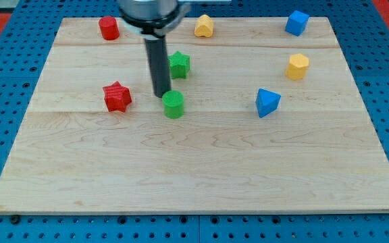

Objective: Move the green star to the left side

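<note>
Green star point(179, 64) partly behind rod point(159, 67); arm cropped at top.

board point(194, 182) bears all blocks | my tip point(161, 95) just left of green cylinder point(173, 104), below-left of green star point(179, 64) | red star point(117, 96) further left | blue triangular block point(267, 102) well right

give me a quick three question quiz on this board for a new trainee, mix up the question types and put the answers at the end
1. True or false: my tip sits at the view's right of the green star.
2. Which block lies nearest my tip? A) green cylinder B) blue cube C) yellow hexagon
3. Fill in: the red star lies toward the view's ____ of the green cylinder.

Key: 1 false; 2 A; 3 left.
</note>
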You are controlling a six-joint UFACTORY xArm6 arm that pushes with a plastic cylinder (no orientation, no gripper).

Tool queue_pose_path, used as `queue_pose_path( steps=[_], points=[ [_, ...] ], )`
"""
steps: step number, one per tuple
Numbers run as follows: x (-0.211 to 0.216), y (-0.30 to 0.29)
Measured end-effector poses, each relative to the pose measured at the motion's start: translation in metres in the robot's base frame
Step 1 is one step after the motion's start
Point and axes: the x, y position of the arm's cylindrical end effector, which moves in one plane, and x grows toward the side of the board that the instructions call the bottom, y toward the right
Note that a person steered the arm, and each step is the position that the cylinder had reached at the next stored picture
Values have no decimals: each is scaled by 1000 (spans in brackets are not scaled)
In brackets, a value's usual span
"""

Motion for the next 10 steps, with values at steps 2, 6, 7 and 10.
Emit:
queue_pose_path(
  steps=[2, 6, 7, 10],
  points=[
    [-46, 59],
    [-83, -59],
    [-81, -100],
    [-48, -88]
  ],
)
